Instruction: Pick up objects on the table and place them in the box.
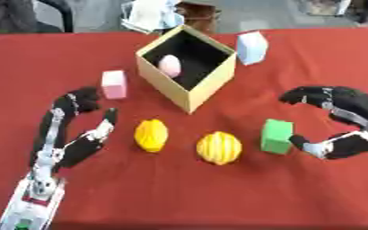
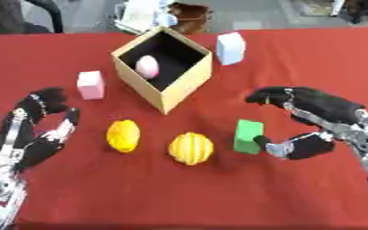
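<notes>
Across a red tablecloth (image 1: 218,197), the objects of a sorting task are seen spread out. An open tan cardboard box (image 1: 189,92) is set at the far centre, turned corner-on to the camera, with a pale pink egg-shaped object (image 1: 170,65) already lying inside on its dark floor. The robot's left hand (image 1: 76,134) is shown at the lower left, fingers curved and thumb spread, nothing held, just left of a yellow ribbed fruit-shaped object (image 1: 151,134). The right hand (image 2: 317,121) is seen at the right, fingers arched and apart from the thumb, holding nothing; its thumb tip is placed just beside, perhaps touching, a green block (image 2: 247,136). A second yellow ribbed object (image 1: 218,148) is found between the first one and the green block, near the table's middle. A pink block (image 1: 114,84) is stood left of the box, apart from it. A pale blue block (image 1: 251,47) is stood just beside the box's right corner.
</notes>
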Controlling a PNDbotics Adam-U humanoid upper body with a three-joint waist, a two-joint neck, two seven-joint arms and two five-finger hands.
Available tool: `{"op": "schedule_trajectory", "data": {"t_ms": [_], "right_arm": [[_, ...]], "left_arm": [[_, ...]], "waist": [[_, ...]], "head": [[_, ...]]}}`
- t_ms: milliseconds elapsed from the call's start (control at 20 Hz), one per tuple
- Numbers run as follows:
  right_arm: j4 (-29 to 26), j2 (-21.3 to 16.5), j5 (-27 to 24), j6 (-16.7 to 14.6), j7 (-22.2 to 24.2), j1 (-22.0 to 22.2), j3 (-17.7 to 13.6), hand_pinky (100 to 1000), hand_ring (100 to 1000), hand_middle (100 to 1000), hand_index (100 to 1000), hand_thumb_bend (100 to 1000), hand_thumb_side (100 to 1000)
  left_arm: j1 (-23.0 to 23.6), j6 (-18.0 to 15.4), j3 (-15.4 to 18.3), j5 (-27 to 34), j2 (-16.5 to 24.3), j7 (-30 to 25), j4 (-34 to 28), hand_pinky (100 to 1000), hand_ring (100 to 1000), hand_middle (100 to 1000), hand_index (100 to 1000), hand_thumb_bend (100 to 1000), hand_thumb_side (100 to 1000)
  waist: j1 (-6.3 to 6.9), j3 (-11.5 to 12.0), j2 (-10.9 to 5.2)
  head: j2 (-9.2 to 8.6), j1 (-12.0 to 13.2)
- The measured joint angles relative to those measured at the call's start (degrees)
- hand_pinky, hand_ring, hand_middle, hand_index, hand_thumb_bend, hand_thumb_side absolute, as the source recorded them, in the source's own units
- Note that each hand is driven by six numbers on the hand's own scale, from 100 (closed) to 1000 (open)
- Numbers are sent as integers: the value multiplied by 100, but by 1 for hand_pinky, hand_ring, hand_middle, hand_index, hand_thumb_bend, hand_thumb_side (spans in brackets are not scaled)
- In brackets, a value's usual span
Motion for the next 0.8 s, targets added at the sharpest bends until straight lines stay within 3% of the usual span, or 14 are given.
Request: {"op": "schedule_trajectory", "data": {"t_ms": [350, 800], "right_arm": [[275, 87, -117, 23, 108, -125, 112, 794, 790, 852, 942, 150, 627], [705, 208, -353, 37, 290, -228, 253, 785, 783, 845, 941, 116, 662]], "left_arm": [[0, -10, -1, 1, 0, -11, 1, 746, 649, 635, 789, 388, 399], [0, -11, -3, 1, 0, -17, 2, 745, 649, 635, 790, 386, 399]], "waist": [[0, 33, 5], [0, 59, 5]], "head": [[0, -16], [0, -26]]}}
